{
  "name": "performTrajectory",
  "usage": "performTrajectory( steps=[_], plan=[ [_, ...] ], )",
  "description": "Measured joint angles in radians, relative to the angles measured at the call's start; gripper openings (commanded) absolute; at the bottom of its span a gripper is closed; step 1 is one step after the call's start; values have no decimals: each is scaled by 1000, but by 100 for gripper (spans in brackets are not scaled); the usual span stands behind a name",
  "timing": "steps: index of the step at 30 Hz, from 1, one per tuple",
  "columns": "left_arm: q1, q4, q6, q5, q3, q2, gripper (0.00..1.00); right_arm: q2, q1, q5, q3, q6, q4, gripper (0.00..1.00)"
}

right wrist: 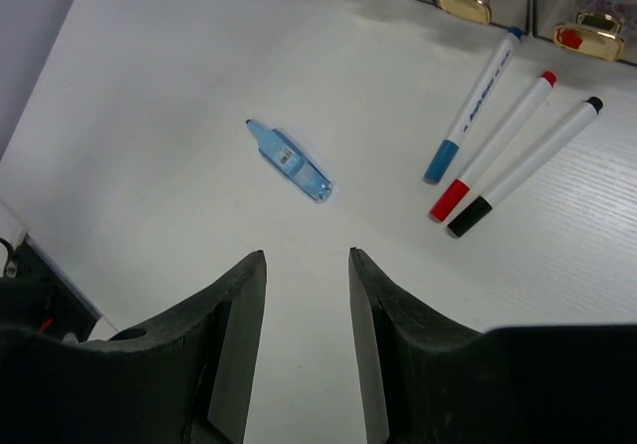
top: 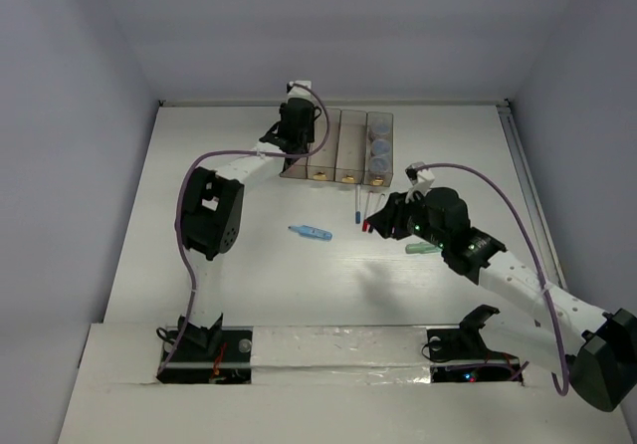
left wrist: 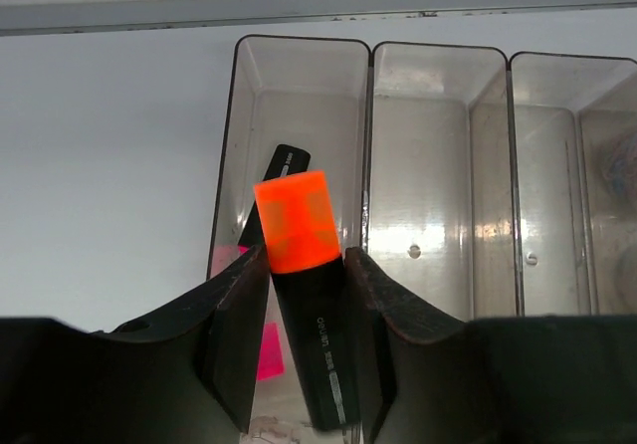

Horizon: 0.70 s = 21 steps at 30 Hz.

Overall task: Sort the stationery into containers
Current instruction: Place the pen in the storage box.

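the left gripper (left wrist: 306,270) is opening to let go of the orange highlighter (left wrist: 295,220), with the black body between its two fingers and the cap pointing away from the wrist. the highlighter hangs right over the leftmost bin (left wrist: 299,76), its long axis nearly along the bin, where a pink highlighter (left wrist: 267,352) lies. the right gripper (right wrist: 307,265) is open and empty, and the light blue marker (right wrist: 289,160) lies slantwise ahead of it.

light: bright, even | shadows: soft, faint on table (top: 299,285) | glare: bins (left wrist: 438,115) floor | focus: sharp
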Motion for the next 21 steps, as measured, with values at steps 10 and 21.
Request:
performTrajectory(
  steps=[10, 21],
  plan=[
    [0, 3, -4, -4, -4, 0, 57, -9, 0, 17, 3, -12, -69, 46],
    [-67, 56, -191, 48, -344, -422, 46, 103, 0, 130, 39, 8, -132, 15]
  ],
)
